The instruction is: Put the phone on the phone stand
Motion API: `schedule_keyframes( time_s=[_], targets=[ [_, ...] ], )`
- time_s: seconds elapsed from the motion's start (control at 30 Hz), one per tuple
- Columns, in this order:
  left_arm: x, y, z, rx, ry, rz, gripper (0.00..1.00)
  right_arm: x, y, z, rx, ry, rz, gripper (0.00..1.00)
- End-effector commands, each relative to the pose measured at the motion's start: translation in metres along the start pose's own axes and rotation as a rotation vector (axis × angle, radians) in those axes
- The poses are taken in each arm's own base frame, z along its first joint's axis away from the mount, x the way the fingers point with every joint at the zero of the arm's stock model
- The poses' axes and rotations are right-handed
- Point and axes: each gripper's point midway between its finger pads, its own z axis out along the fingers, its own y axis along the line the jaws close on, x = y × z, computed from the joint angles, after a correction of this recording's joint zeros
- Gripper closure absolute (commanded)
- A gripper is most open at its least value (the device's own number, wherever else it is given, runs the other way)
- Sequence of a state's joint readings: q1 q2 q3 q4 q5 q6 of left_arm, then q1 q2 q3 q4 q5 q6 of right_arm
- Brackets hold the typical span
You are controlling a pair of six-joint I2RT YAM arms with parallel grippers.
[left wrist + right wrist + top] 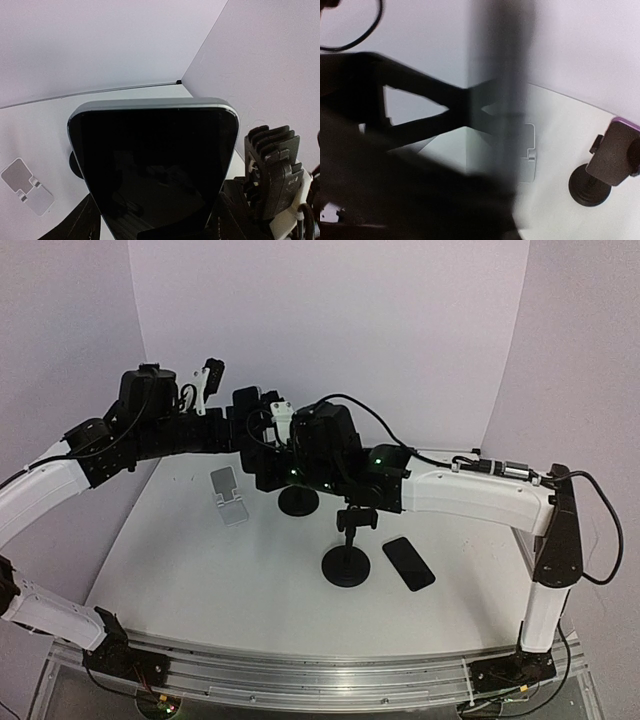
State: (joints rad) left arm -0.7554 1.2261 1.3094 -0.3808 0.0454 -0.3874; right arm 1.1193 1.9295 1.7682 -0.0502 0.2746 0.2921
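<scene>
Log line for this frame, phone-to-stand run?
left jaws: shut on phone | right jaws: blurred, state unclear | white stand: empty | second phone: flat on table

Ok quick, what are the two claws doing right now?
Left claw: closed on the phone.
Right claw: can't tell; its wrist view is too blurred to show whether the jaws are open or closed.

We see soft, even light with no clear direction in the top view, lilac on the walls and casting only faint shadows on the white table point(200, 570). In the left wrist view the phone point(155, 165) shows dim reflections on its black screen, its outline bowed by the lens. The right wrist view is badly smeared: the near dark shapes are out of focus, and only the table at far right is sharper.
</scene>
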Motion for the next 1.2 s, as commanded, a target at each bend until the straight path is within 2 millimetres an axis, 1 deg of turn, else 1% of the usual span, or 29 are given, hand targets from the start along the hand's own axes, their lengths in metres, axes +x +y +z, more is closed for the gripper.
schedule_keyframes(
  time_s=[0.0,0.07,0.1,0.17,0.2,0.3,0.37,0.4,0.47,0.53,0.6,0.67,0.73,0.87,0.93,1.0,1.1,1.17],
  targets=[
    [-0.051,-0.031,-0.03,0.105,-0.167,0.015,1.0,-0.031,0.005,-0.008,-0.04,-0.074,0.008,1.0],
    [-0.049,-0.035,-0.033,0.136,-0.17,0.026,1.0,-0.04,0.003,-0.015,-0.067,-0.096,0.019,1.0],
    [-0.049,-0.039,-0.036,0.161,-0.173,0.034,0.96,-0.043,0.003,-0.02,-0.085,-0.099,0.02,1.0],
    [-0.048,-0.045,-0.042,0.199,-0.18,0.042,0.78,-0.052,0.004,-0.033,-0.124,-0.115,0.015,1.0],
    [-0.047,-0.049,-0.045,0.22,-0.182,0.05,0.67,-0.056,0.005,-0.04,-0.156,-0.124,0.007,1.0],
    [-0.041,-0.055,-0.053,0.266,-0.174,0.071,0.39,-0.067,0.015,-0.063,-0.261,-0.145,-0.026,1.0],
    [-0.041,-0.058,-0.06,0.286,-0.179,0.098,0.28,-0.071,0.023,-0.079,-0.321,-0.151,-0.061,1.0],
    [-0.043,-0.061,-0.064,0.302,-0.187,0.12,0.25,-0.075,0.026,-0.09,-0.345,-0.162,-0.075,1.0],
    [-0.046,-0.069,-0.073,0.341,-0.206,0.167,0.22,-0.08,0.026,-0.107,-0.375,-0.172,-0.089,1.0],
    [-0.046,-0.077,-0.079,0.392,-0.206,0.191,0.21,-0.088,0.022,-0.121,-0.377,-0.194,-0.089,1.0],
    [-0.045,-0.086,-0.083,0.446,-0.193,0.183,0.2,-0.092,0.021,-0.129,-0.384,-0.207,-0.089,1.0],
    [-0.05,-0.096,-0.09,0.516,-0.203,0.207,0.21,-0.096,0.024,-0.14,-0.411,-0.216,-0.097,1.0],
    [-0.058,-0.11,-0.103,0.627,-0.221,0.262,0.21,-0.099,0.029,-0.155,-0.462,-0.226,-0.115,1.0],
    [-0.059,-0.131,-0.122,0.918,-0.138,0.289,0.23,-0.101,0.056,-0.186,-0.652,-0.223,-0.184,1.0],
    [-0.062,-0.139,-0.126,1.02,-0.123,0.288,0.25,-0.104,0.062,-0.194,-0.691,-0.23,-0.202,1.0],
    [-0.066,-0.144,-0.125,1.08,-0.13,0.289,0.26,-0.105,0.065,-0.198,-0.708,-0.239,-0.215,1.0],
    [-0.073,-0.152,-0.117,1.102,-0.154,0.283,0.27,-0.109,0.067,-0.2,-0.72,-0.255,-0.217,1.0],
    [-0.074,-0.16,-0.111,1.107,-0.175,0.281,0.29,-0.112,0.069,-0.199,-0.731,-0.268,-0.214,1.0]
  ],
)
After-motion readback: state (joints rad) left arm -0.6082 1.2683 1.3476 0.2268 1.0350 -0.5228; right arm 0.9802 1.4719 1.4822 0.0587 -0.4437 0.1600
